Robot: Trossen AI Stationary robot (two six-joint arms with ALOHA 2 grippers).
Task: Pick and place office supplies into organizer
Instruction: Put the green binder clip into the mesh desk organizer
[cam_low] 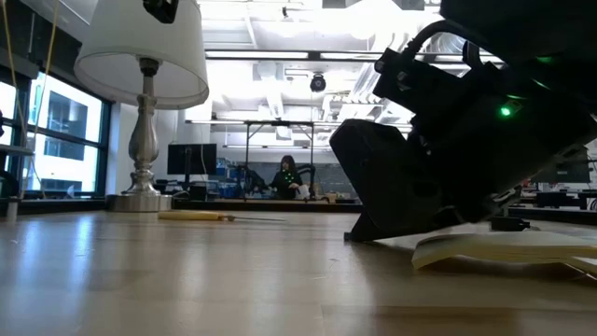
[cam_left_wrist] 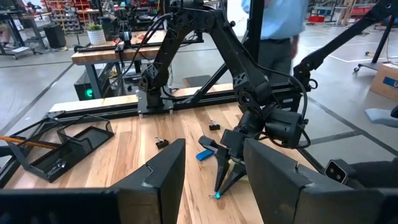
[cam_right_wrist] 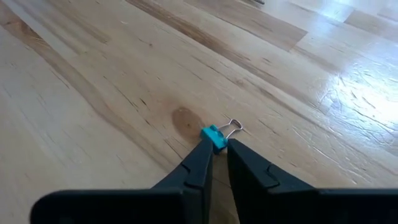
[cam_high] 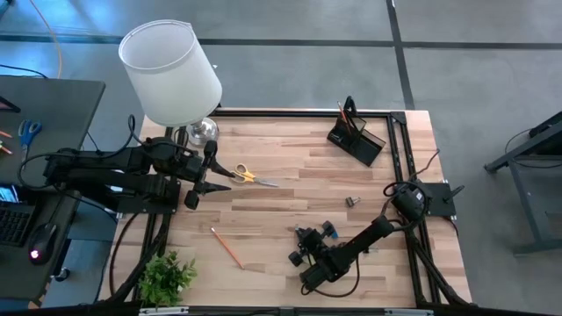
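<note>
Right gripper (cam_right_wrist: 214, 149) is down at the table (cam_right_wrist: 93, 93) near the front edge, fingers pinched almost together on a small blue binder clip (cam_right_wrist: 213, 137); we judge it's gripping the clip body so the wire handle stays free for the lift. Left gripper (cam_left_wrist: 211, 177) waits on its own side with jaws apart, holding nothing. Organizer (cam_high: 357, 138) sits at the far edge, well apart from the clip, yellow-handled scissors (cam_high: 248, 175) and pencil (cam_high: 226, 247) lying loose on the wood.
</note>
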